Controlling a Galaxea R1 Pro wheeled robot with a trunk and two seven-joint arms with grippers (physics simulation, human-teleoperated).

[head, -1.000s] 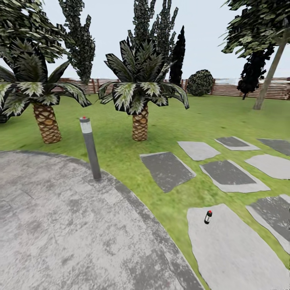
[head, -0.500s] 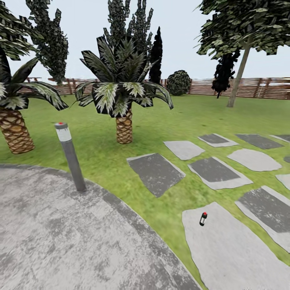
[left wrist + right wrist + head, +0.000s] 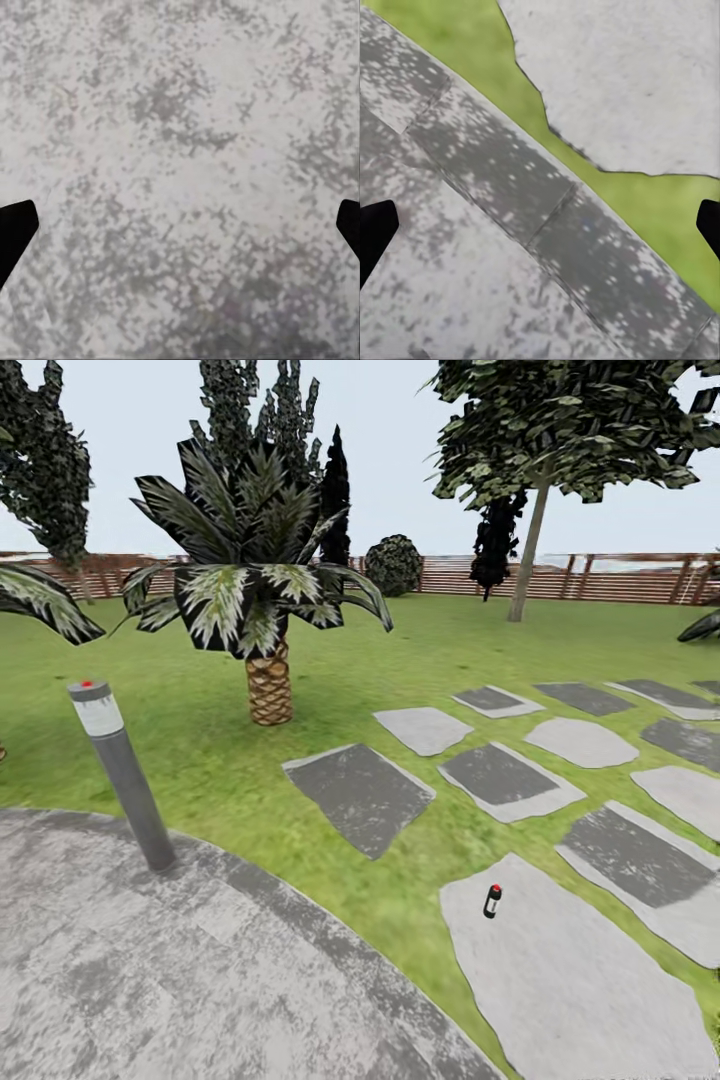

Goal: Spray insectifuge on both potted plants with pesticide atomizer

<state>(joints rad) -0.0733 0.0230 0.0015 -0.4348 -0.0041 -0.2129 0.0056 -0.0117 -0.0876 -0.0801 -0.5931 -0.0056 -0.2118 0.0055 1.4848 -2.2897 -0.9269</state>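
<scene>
atomizer [image 3: 491, 901] upright on slab [image 3: 580, 980], red top

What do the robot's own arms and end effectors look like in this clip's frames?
Little of them is visible. In each wrist view, two plain black finger tips enter from opposite edges: the left end effector over mottled grey stone, the right end effector over the patio edge and grass. The tips are flat, dark and tapered, with no markings or cables in sight.
</scene>
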